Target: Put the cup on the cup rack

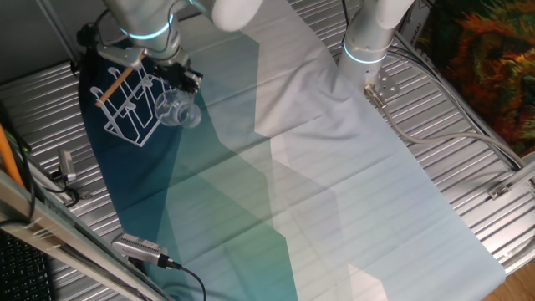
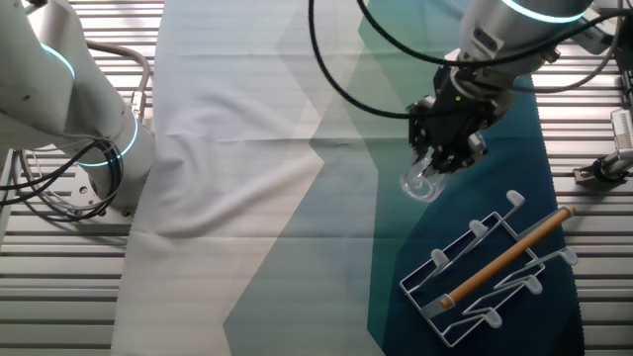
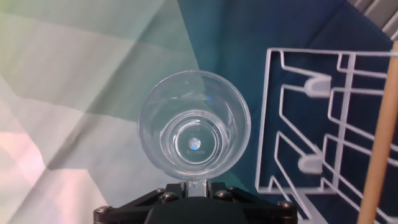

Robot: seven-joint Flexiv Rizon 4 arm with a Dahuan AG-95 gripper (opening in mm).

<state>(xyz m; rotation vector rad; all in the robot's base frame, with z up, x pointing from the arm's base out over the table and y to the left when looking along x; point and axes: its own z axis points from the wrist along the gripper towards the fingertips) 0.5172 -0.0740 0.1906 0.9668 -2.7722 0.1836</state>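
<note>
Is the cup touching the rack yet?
Apart. The hand view shows a strip of cloth between the cup and the rack; the other fixed view agrees.

Arm (image 2: 504,30): light grey, rounded shells, cyan light ring at the joint. Black cables loop off the wrist above the cup rack (image 2: 495,269). Gripper (image 2: 445,148): black, blocky; small silver screws show on its front edge in hand view.

worktop (image 1: 468,167): ribbed metal slats | cover: cloth (image 1: 351,192), teal-to-white panels, creased | on cloth: cup rack (image 2: 492,269), white wire, wooden rod, dark teal corner
</note>
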